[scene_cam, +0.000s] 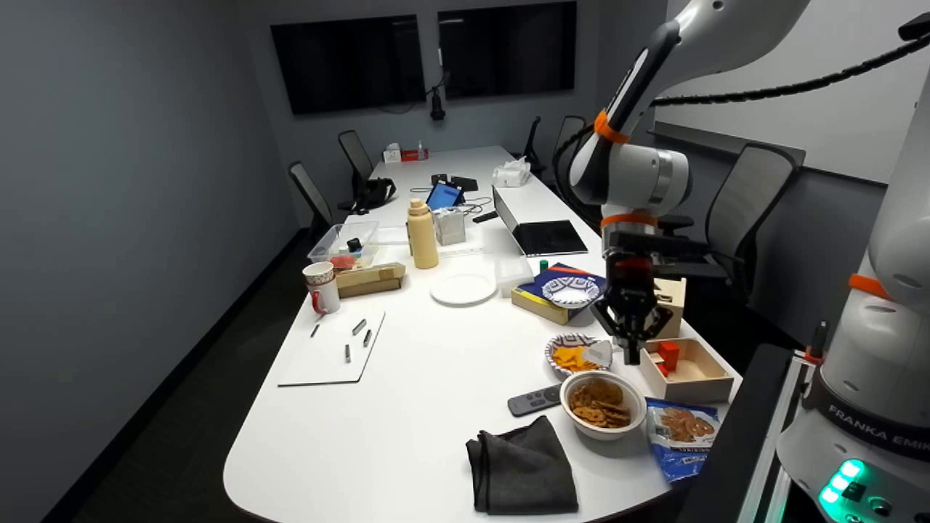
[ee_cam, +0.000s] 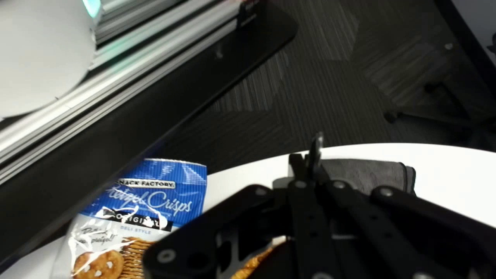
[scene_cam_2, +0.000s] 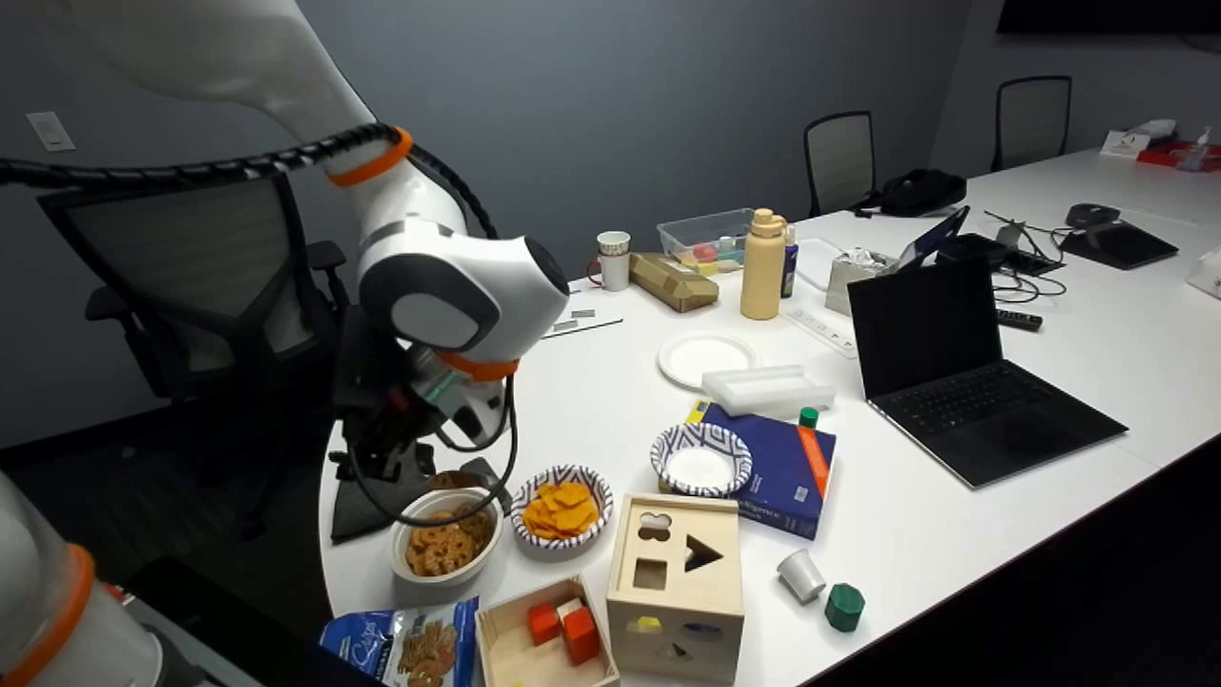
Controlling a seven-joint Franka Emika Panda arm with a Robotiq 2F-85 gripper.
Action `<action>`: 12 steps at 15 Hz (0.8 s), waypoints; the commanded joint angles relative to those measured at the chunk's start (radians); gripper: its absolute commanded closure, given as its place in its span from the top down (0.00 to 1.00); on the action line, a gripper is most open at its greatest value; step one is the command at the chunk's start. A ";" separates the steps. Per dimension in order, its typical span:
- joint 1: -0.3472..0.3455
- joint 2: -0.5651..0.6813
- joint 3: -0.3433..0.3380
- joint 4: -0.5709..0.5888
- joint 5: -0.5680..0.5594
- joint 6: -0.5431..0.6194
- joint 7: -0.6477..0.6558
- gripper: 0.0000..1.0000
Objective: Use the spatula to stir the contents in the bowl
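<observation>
The white bowl stands near the table's front end, with orange-brown pieces heaped in it. It also shows in an exterior view. My gripper hangs well above the bowl's height, off to its side. In the wrist view the fingers are together, with a thin shiny piece of the spatula standing out between them. A grey blade, seemingly the spatula's, shows beside the fingertips. A brown blurred patch at the bowl's back rim is hard to identify. The wrist view shows only a sliver of the contents.
The orange-filled patterned bowl stands close beside the white bowl. A remote, a dark cloth, a blue snack bag and a wooden tray surround it. A wooden shape box stands nearby.
</observation>
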 commanded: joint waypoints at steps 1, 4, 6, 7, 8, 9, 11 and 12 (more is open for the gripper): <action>-0.042 -0.161 0.029 0.055 -0.134 -0.236 0.142 0.01; -0.055 -0.126 0.034 0.154 -0.128 -0.391 0.119 0.01; -0.061 -0.051 0.030 0.208 -0.110 -0.430 0.079 0.01; -0.063 -0.024 0.031 0.224 -0.106 -0.437 0.072 0.01; -0.063 0.009 0.033 0.237 -0.104 -0.437 0.063 0.01; -0.064 0.050 0.034 0.249 -0.102 -0.437 0.053 0.01; -0.067 0.131 0.037 0.272 -0.091 -0.440 0.019 0.01; -0.070 0.172 0.039 0.284 -0.087 -0.445 -0.004 0.01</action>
